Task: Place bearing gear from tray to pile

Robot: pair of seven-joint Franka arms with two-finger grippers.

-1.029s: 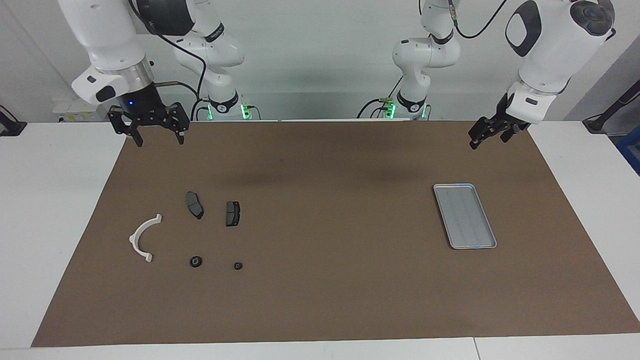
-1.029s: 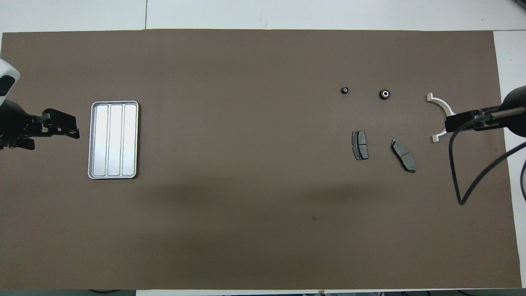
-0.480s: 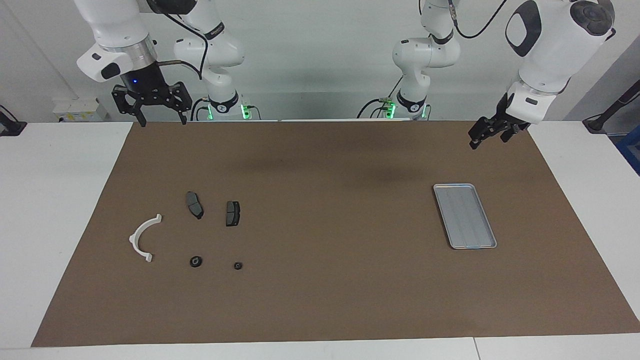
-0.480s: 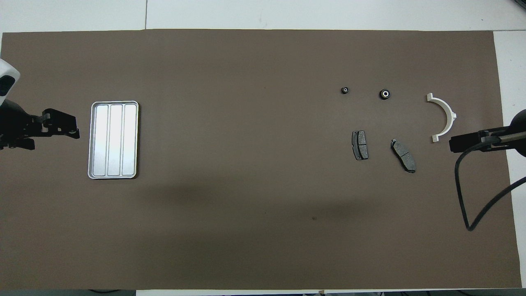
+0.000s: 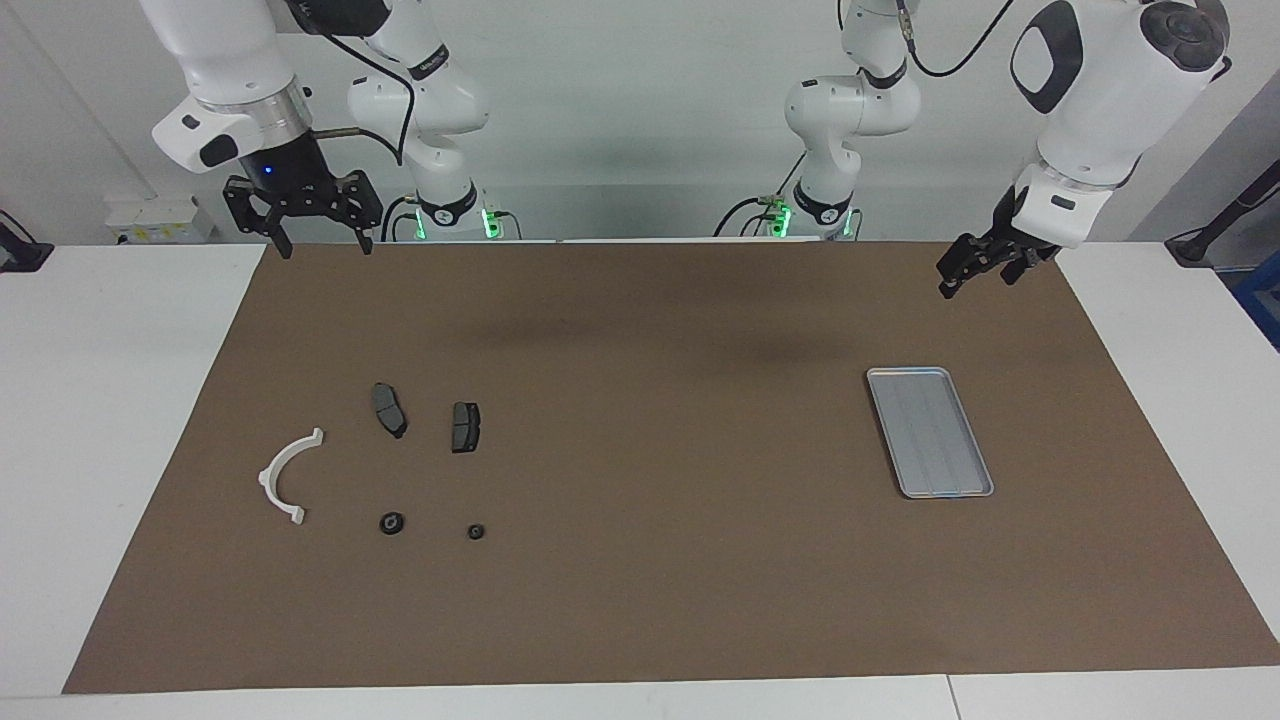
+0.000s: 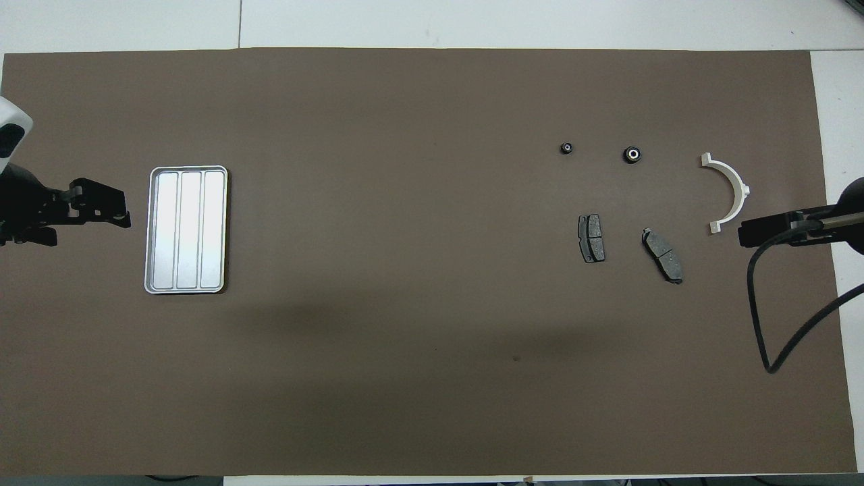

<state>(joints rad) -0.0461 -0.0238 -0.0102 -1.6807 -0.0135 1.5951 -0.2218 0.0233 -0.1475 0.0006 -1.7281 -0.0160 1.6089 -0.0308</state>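
Okay, I'm holding both arms high: right gripper [image 5: 317, 240] open and empty, left gripper [image 5: 975, 268] open too. Well to the side of the right gripper, both bearing gears [image 5: 391, 522] are sitting by the pile [image 5: 286, 476]; tray [image 5: 930, 431] bare. A straight descent would stay clear of them.

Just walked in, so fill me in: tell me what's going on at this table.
Nothing is being handled. The tray sits bare, and two bearing gears lie by the white bracket and brake pads. The right gripper hangs open above the mat's edge near the pile; the left gripper, also open, waits near the tray.
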